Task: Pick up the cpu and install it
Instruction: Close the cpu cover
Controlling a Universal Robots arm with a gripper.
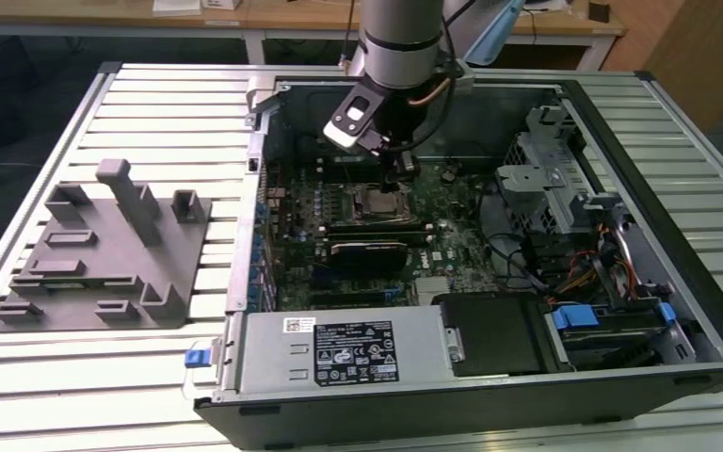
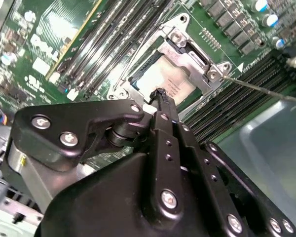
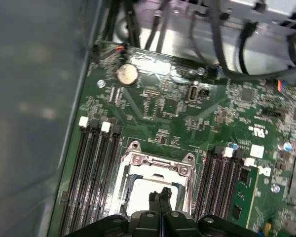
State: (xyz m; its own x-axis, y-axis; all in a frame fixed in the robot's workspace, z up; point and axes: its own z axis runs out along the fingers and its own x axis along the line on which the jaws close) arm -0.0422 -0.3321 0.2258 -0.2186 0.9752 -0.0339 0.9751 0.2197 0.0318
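Jaws on the gripper are pressed together, with just a thin seam between them and nothing pinched in there as far as I can see. In the second wrist view the tip sits right over one edge of the cpu. Touching or a hair above it, honestly can't tell. The cpu is lying flat inside the socket, pale top up, and the gripper body covers its near part. The thin lever sticks out sideways from the socket corner, and its far end runs out of frame. I can't make out whether the metal frame is clamped down over the chip.

In the first wrist view, memory slots flank the socket on both sides, and a coin battery sits further off on the board.

In the exterior view the arm drops in from the top middle into the open case, and the gripper hides part of the socket. The grey tray sits well apart on the slatted table, on the exterior view's left.
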